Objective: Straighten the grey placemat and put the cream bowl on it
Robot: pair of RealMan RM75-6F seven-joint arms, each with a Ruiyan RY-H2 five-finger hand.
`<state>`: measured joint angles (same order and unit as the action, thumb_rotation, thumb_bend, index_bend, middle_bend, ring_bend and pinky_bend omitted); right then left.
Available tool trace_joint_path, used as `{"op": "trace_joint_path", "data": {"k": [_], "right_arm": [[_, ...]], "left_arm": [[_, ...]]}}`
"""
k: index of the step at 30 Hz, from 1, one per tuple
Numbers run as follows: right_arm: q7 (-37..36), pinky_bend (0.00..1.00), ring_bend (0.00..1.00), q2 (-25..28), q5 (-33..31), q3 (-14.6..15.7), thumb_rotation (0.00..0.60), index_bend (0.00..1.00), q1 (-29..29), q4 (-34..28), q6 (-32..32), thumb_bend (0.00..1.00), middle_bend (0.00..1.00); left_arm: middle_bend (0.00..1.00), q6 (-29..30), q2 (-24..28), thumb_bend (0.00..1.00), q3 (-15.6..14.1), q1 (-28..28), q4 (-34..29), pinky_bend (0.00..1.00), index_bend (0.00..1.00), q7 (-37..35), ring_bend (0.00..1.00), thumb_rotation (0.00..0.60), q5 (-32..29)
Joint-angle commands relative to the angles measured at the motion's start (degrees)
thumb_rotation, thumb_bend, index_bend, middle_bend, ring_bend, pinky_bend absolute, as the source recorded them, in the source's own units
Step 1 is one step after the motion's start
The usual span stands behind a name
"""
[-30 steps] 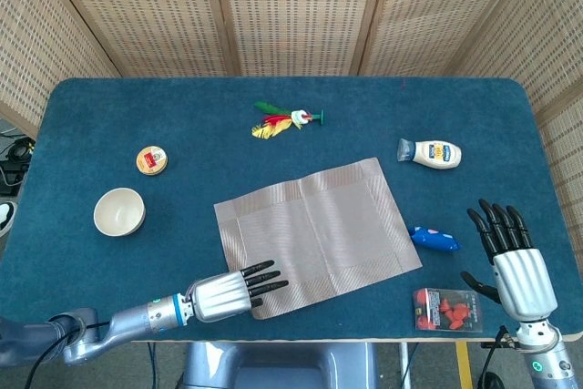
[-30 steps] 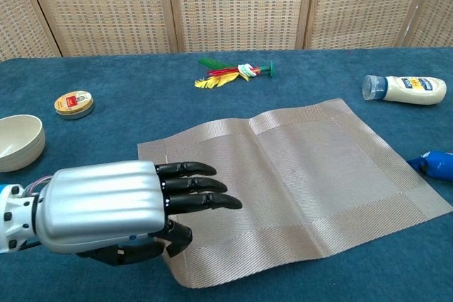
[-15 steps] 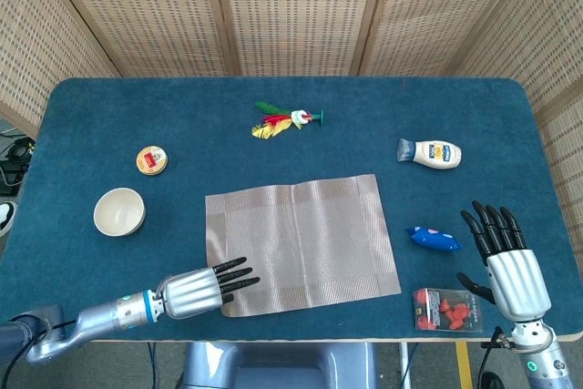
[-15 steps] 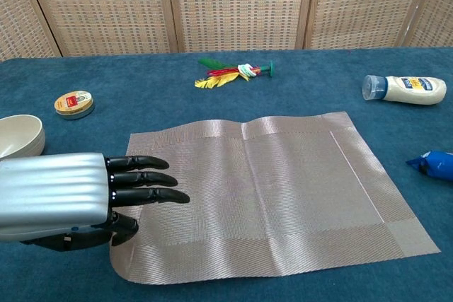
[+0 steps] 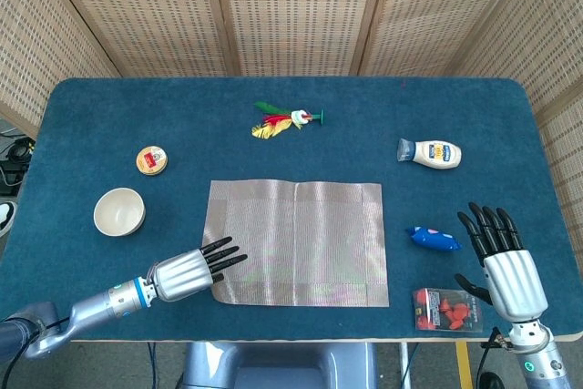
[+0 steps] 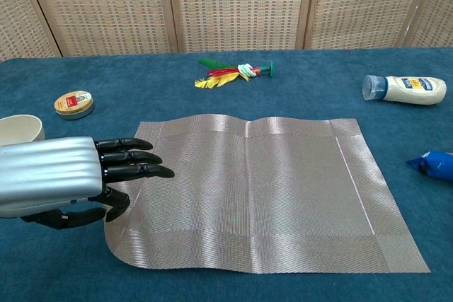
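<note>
Head view, placemat [image 5: 296, 243]: grey woven rectangle, squared to the table [image 5: 82, 134] near its front edge.
Head view, bowl [image 5: 118, 211]: round, cream, smooth, toward the table's left edge, apart from the placemat.
Head view, left hand [image 5: 187, 269]: thumb and forefinger pinching the placemat's left edge, other three fingers outstretched.
Head view, right hand [image 5: 503, 261]: fingers apart, empty, front right corner.
Chest view, left hand [image 6: 60, 178]: ribbed silver back, black fingertips on the weave; thumb curled at the wavy near-left corner.
Chest view, bowl [image 6: 20, 127]: behind the hand, only partly seen.
</note>
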<state>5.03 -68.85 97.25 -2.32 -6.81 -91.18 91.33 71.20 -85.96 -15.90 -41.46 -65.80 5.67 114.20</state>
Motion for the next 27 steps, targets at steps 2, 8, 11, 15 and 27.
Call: {"op": "trace_joint_path", "data": {"k": [2, 8, 11, 15, 27], "right_arm": [[0.01, 0.00, 0.00, 0.01, 0.06, -0.01, 0.600, 0.05, 0.03, 0.00, 0.07, 0.00, 0.00], [-0.27, 0.00, 0.00, 0.14, 0.09, -0.08, 0.600, 0.05, 0.14, -0.04, 0.33, 0.00, 0.00], [-0.19, 0.00, 0.00, 0.14, 0.16, -0.05, 0.600, 0.05, 0.10, -0.07, 0.22, 0.00, 0.00], [0.02, 0.00, 0.00, 0.05, 0.44, 0.09, 0.600, 0.05, 0.13, -0.05, 0.26, 0.00, 0.00], [0.18, 0.00, 0.00, -0.07, 0.36, 0.17, 0.600, 0.05, 0.11, -0.03, -0.11, 0.00, 0.00]], "left_arm": [[0.00, 0.27, 0.00, 0.59, -0.14, 0.21, 0.04, 0.00, 0.84, -0.45, 0.00, 0.600, 0.12], [0.00, 2.13, 0.86, 0.59, -1.23, 0.80, -0.93, 0.00, 0.84, -1.34, 0.00, 0.600, 1.57], [0.00, 2.67, 1.50, 0.58, -1.58, 1.14, -1.18, 0.00, 0.84, -0.34, 0.00, 0.600, 2.25], [0.00, 2.46, 1.76, 0.36, -1.58, 1.31, -1.33, 0.00, 0.65, -0.73, 0.00, 0.600, 2.00], [0.00, 6.69, 8.42, 0.00, -1.76, 2.61, -6.55, 0.00, 0.00, -5.55, 0.00, 0.600, 0.52]]}}
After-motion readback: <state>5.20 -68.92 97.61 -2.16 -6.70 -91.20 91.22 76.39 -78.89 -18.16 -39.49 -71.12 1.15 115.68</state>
